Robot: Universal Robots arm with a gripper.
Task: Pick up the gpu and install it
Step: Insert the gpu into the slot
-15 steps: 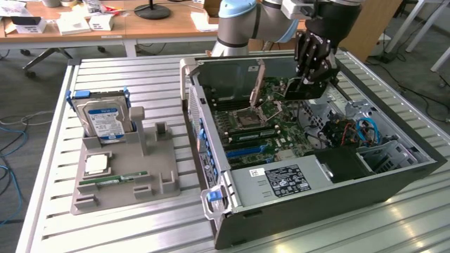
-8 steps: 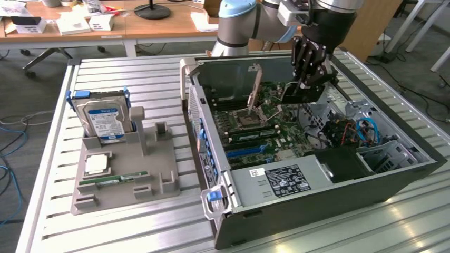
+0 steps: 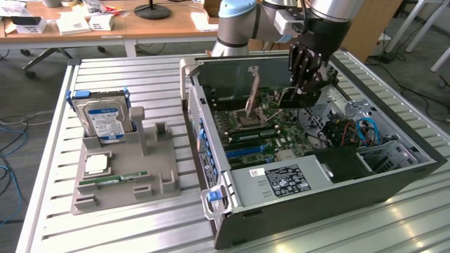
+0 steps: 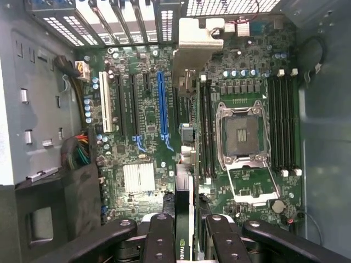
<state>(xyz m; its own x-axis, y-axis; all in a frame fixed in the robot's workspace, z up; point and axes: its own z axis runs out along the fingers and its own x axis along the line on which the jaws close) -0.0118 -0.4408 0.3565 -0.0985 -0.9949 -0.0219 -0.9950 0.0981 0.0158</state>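
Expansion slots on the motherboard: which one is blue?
The long blue slot. The black slots run beside it, and the white slot ends the row.

Silver arm (image 3: 336,9), black segmented hand (image 3: 304,88)

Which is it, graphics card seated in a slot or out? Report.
Out. The graphics card hangs edge-on in the gripper, shut on it above the motherboard; the long blue slot is bare.
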